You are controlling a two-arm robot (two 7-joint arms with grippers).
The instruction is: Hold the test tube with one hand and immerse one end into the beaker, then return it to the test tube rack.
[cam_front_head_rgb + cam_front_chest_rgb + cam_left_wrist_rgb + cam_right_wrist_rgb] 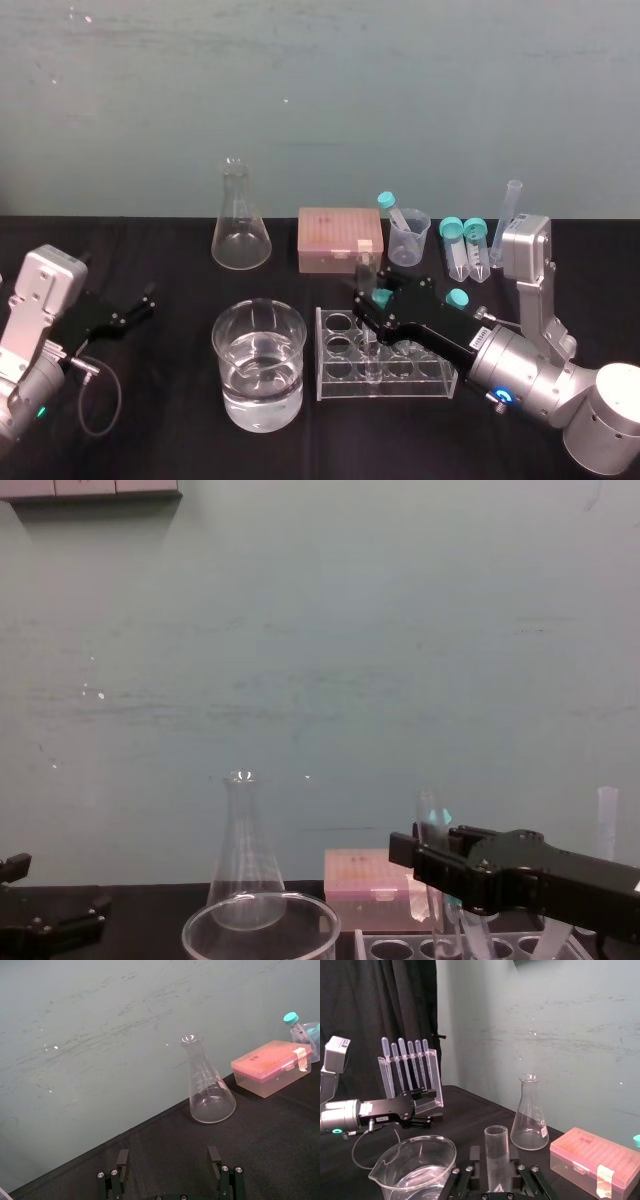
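Contact is plain in the right wrist view: the right end effector point(366, 302), long and black on a silver wrist with a blue ring, is clamped narrowly around the long, thin, clear glass test tube point(366, 268). The tube stands upright, its lower end down in a hole of the pale translucent test tube rack point(330, 355). The wide, clear glass beaker point(258, 365) (partly filled with clear liquid) stands just left of the rack. The left end effector point(143, 300) rests at the left of the black counter point(150, 410), fingers spread wide.

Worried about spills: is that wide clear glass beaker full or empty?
Partly full: the wide clear glass beaker holds clear liquid, its surface well below the rim.
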